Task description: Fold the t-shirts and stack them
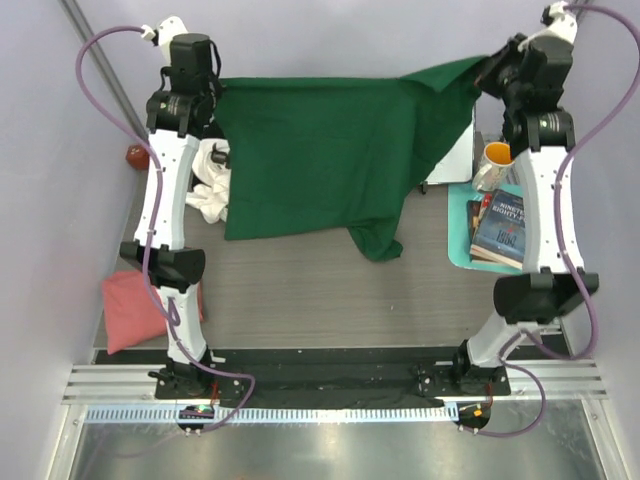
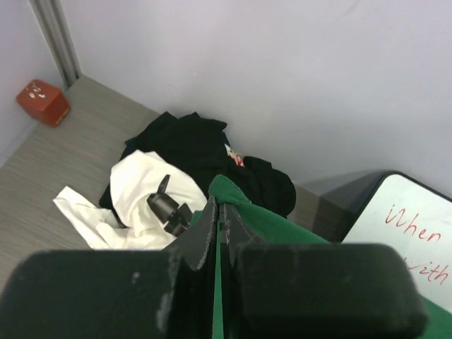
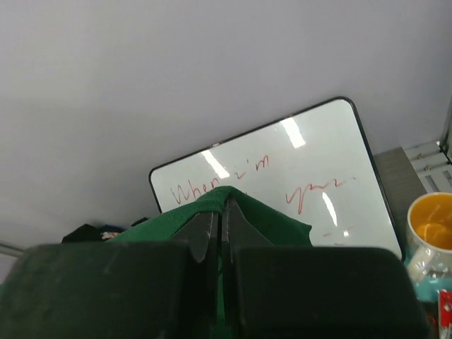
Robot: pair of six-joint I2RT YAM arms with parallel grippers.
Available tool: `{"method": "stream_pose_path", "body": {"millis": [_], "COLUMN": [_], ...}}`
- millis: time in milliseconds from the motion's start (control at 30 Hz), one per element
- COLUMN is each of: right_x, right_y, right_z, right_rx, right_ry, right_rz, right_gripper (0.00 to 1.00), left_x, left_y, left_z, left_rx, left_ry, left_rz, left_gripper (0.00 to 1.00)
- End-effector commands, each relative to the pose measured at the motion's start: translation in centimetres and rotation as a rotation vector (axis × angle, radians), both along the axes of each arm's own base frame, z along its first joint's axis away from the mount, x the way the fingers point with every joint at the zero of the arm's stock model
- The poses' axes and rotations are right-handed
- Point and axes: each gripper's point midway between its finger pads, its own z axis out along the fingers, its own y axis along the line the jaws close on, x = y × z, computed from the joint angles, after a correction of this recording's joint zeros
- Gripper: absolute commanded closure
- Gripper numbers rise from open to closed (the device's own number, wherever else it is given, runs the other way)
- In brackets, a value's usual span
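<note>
A dark green t-shirt [image 1: 320, 160] hangs spread out between my two grippers at the far end of the table, its lower edge draped on the tabletop. My left gripper [image 1: 215, 95] [image 2: 220, 212] is shut on its left corner [image 2: 244, 201]. My right gripper [image 1: 490, 75] [image 3: 224, 208] is shut on its right corner [image 3: 282, 226]. A white t-shirt [image 1: 210, 195] [image 2: 138, 180] lies crumpled under the left arm, beside a black t-shirt [image 2: 201, 145]. A salmon pink t-shirt [image 1: 135, 310] lies folded at the near left.
A red block [image 1: 137, 157] sits at the far left by the wall. A whiteboard [image 3: 282, 169] [image 1: 455, 160] lies under the shirt's right end. An orange-lined mug [image 1: 497, 160] [image 3: 431, 233] and books [image 1: 500, 230] sit on a teal mat [image 1: 458, 215] at the right.
</note>
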Motion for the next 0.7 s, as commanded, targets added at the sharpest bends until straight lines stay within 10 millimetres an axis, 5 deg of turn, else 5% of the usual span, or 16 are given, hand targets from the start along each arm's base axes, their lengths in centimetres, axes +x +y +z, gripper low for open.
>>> {"method": "stream_pose_path", "body": {"millis": [0, 167, 400, 500, 633, 667], "right_x": [2.9, 3.2, 0.6, -0.5, -3.6, -2.7], "right_y": [-1.2, -0.1, 0.0, -0.3, -0.2, -0.4], "right_z": [5.3, 11.0, 15.2, 15.4, 15.6, 12.9], "right_rx": [0.005, 0.041, 0.066, 0.078, 0.046, 0.048], "right_ry": [-0.132, -0.291, -0.409, -0.406, -0.393, -0.324], "right_rz": [-0.019, 0.051, 0.087, 0.1, 0.102, 0.096], "right_gripper": [0.99, 0.99, 0.99, 0.99, 0.99, 0.99], "left_x": [0.7, 0.4, -1.1, -2.7, -4.3, -4.2], "left_y": [1.8, 1.6, 0.8, 0.5, 0.9, 0.9], "left_z": [1.0, 2.5, 6.6, 8.8, 9.0, 7.6], "left_rx": [-0.018, -0.026, -0.062, -0.08, -0.071, -0.061], "left_ry": [-0.053, -0.099, -0.2, -0.248, -0.233, -0.191], "left_rz": [0.049, 0.028, -0.034, -0.063, -0.063, -0.06], "left_gripper": [1.0, 1.0, 1.0, 1.0, 1.0, 1.0]}}
